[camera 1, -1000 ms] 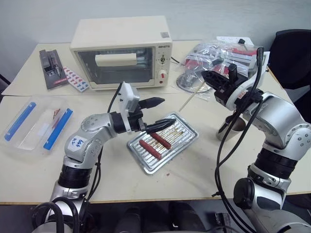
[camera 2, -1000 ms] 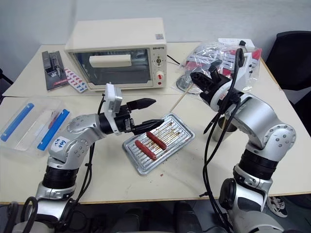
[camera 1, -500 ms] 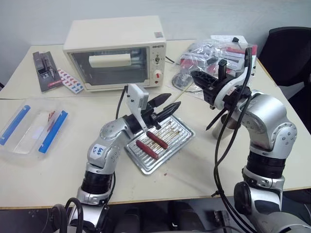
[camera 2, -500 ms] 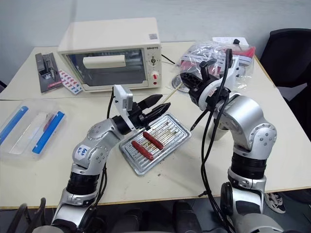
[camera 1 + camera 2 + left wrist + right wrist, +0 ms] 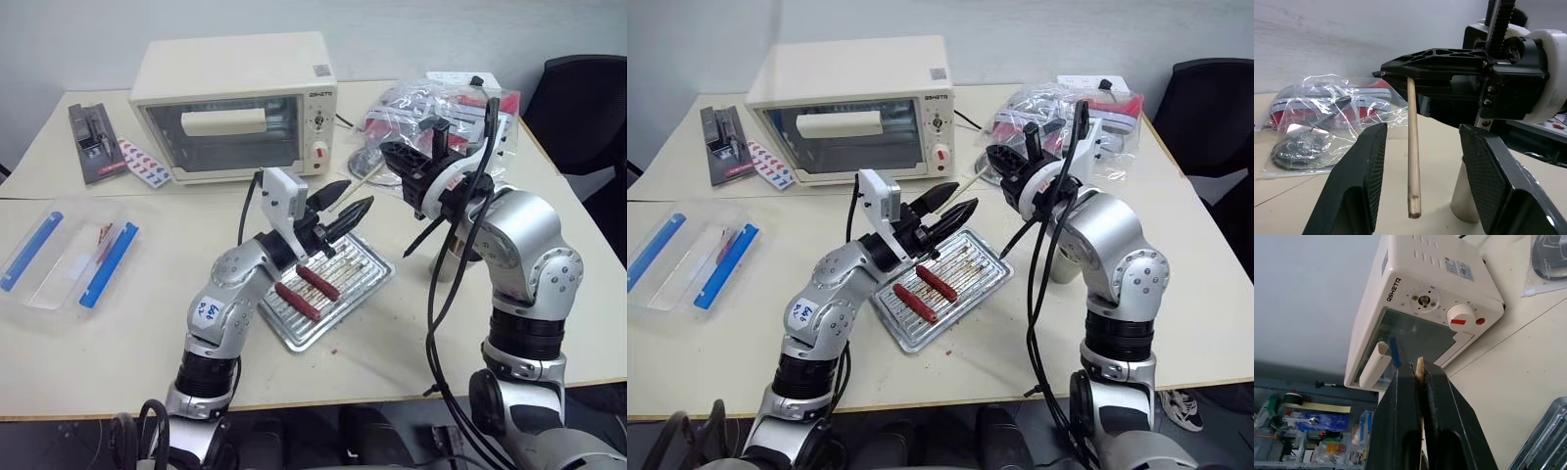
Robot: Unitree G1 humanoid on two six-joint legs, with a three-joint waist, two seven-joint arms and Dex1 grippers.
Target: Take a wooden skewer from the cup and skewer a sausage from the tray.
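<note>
Two reddish-brown sausages [image 5: 299,301] lie side by side in the greasy silver tray [image 5: 367,279] at the table's near middle. Well above the tray, the left gripper [image 5: 351,204] holds its black fingers [image 5: 1364,171] parted on either side of a wooden skewer [image 5: 1413,147] without touching it. The right gripper [image 5: 390,154] is clamped on that skewer. The steel cup [image 5: 453,259] stands beside the right arm; behind sits a cream toaster oven [image 5: 235,98].
</note>
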